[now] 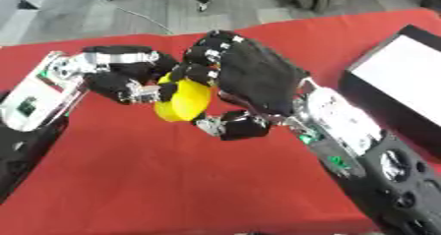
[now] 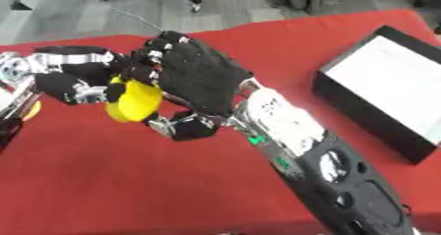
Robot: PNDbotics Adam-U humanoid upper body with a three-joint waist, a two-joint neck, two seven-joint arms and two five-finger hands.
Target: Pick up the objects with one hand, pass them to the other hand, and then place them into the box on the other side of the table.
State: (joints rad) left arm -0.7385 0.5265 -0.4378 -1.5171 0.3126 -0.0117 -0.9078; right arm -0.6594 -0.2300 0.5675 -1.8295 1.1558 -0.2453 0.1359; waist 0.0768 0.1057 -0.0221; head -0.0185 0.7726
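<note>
Both hands meet above the red table (image 1: pixel 172 180): the right hand (image 1: pixel 258 79) curls its fingers and thumb around a yellow object (image 1: pixel 183 101), while the left hand (image 1: pixel 129 79) grips it from the other side. Off to the right sits the black box (image 2: pixel 344 101).

One yellow object (image 1: pixel 183 102), one black box (image 2: pixel 388 89), two robot hands, one red table (image 1: pixel 155 180).

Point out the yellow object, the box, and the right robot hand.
yellow object (image 1: pixel 185 101): left eye view, its middle.
box (image 2: pixel 392 89): right eye view, white inside.
right robot hand (image 1: pixel 258 79): left eye view, back of the hand.
</note>
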